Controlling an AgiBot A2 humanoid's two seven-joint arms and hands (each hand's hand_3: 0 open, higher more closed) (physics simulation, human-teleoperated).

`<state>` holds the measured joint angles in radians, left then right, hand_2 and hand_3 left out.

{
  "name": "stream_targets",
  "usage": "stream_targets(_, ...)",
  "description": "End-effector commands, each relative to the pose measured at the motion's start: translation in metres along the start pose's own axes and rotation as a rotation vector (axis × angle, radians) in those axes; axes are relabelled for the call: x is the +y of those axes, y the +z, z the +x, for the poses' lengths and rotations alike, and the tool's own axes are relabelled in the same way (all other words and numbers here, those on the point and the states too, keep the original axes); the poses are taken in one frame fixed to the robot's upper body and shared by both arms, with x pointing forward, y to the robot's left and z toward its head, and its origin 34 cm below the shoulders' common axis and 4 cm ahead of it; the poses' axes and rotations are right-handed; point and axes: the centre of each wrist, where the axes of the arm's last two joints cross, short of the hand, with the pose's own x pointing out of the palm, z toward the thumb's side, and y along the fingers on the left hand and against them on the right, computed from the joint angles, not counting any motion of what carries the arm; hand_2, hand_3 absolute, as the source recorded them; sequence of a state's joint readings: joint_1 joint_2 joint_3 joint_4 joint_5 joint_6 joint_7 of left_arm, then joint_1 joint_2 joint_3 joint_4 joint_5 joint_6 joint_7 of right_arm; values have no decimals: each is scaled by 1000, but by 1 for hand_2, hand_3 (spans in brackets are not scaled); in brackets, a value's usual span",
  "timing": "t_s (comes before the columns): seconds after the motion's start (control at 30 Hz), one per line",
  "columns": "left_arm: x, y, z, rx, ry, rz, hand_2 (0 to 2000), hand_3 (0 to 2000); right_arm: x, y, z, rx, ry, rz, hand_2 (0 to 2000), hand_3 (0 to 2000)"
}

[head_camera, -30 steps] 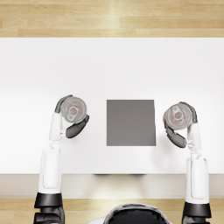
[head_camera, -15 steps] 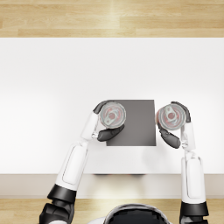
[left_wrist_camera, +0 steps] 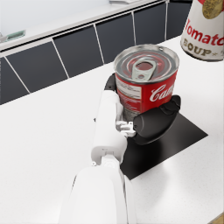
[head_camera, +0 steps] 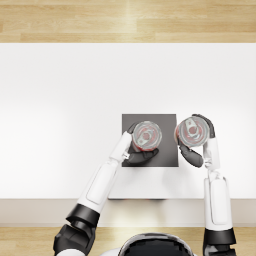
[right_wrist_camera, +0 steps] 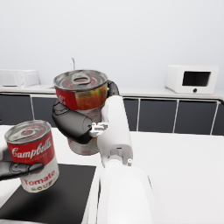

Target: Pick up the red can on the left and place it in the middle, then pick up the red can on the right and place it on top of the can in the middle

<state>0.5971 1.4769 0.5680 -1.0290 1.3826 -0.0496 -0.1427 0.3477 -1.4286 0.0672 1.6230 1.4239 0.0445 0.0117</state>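
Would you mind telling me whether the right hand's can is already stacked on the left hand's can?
No: the right can is held beside the left can, at the mat's right edge.

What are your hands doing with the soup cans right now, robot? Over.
Left hand grips left can over the dark mat. Right hand holds right can at the mat's right edge. Nothing in the way.

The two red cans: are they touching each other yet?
Apart. The head view shows dark mat between the left hand's can and the right hand's can; the right wrist view shows a gap too.
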Motion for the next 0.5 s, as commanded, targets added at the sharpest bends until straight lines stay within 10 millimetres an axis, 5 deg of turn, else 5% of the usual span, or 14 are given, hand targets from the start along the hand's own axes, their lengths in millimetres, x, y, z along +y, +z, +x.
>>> stream_targets(0.03, 10, -5, 0, -38, 15, -38, 2000, 1520, -3, 5, 0, -1, -2, -19, 2000, 1520)
stream_targets(0.3, 9, -38, 7, -123, 44, -30, 2000, 1520, -6, 25, 7, -10, 20, -97, 2000, 1520)
stream_targets(0.5, 6, -40, 13, -146, 48, 7, 2000, 1520, -25, 47, 29, -35, 90, -186, 2000, 1520)
